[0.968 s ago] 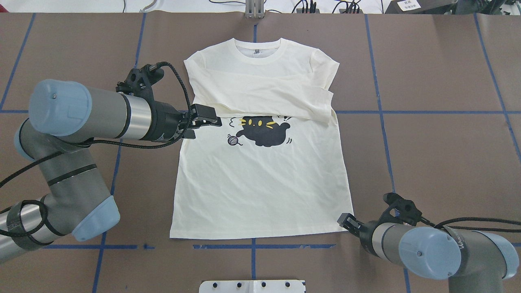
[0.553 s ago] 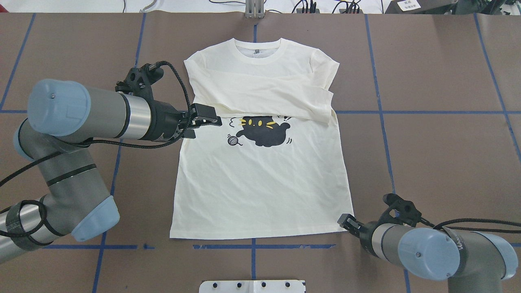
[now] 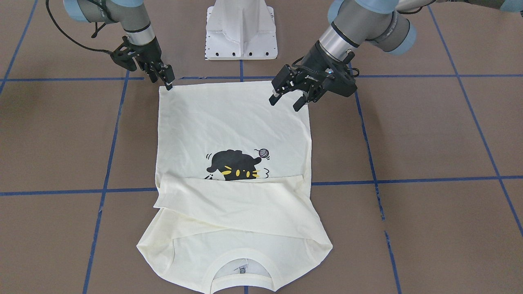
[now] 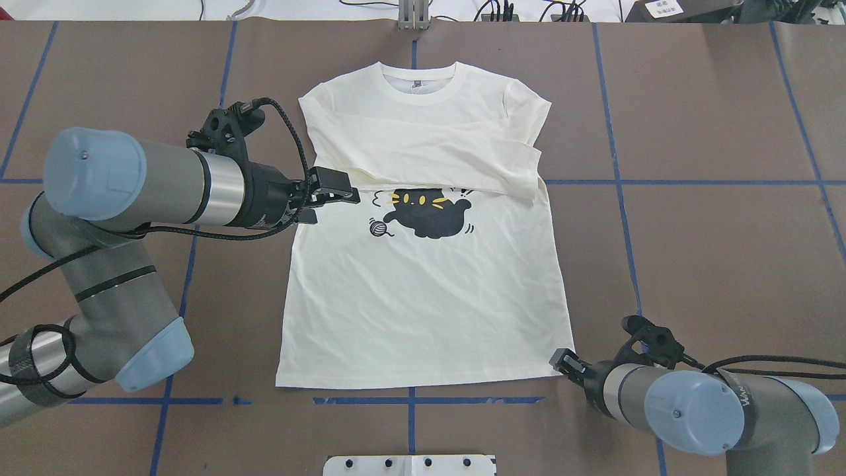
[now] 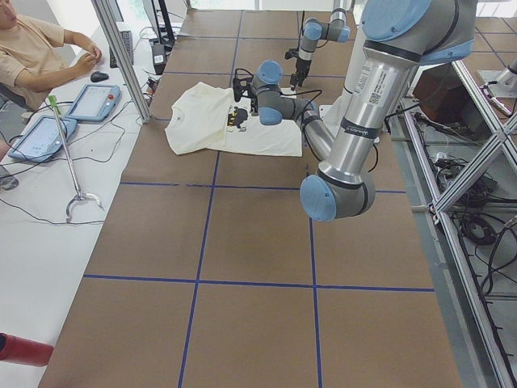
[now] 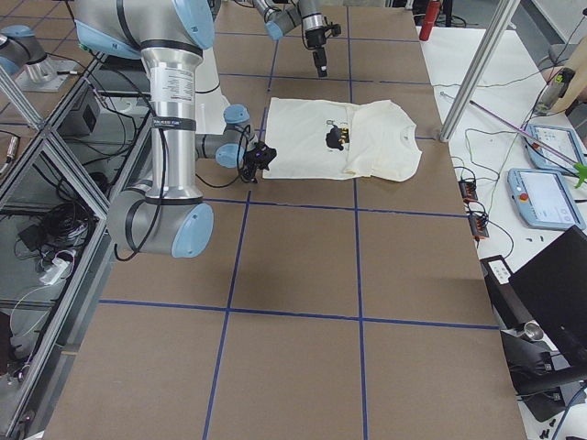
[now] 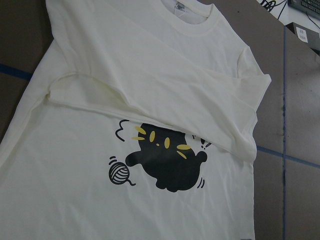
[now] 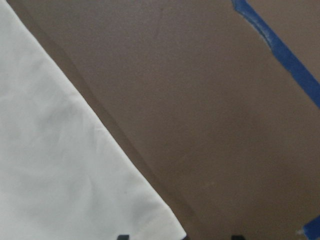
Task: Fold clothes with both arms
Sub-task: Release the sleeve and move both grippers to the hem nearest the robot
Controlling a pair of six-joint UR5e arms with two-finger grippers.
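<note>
Almost nothing has moved: the T-shirt lies flat on the worktop beneath the spread left fingers, its hem corner between the right fingers (also apart), so grasping seems pending.

One cream short-sleeved T-shirt on one brown counter; two robot arms, left arm and right arm; two grippers, left gripper and right gripper; one white pedestal base; one person; apparently two teach pendants.
</note>
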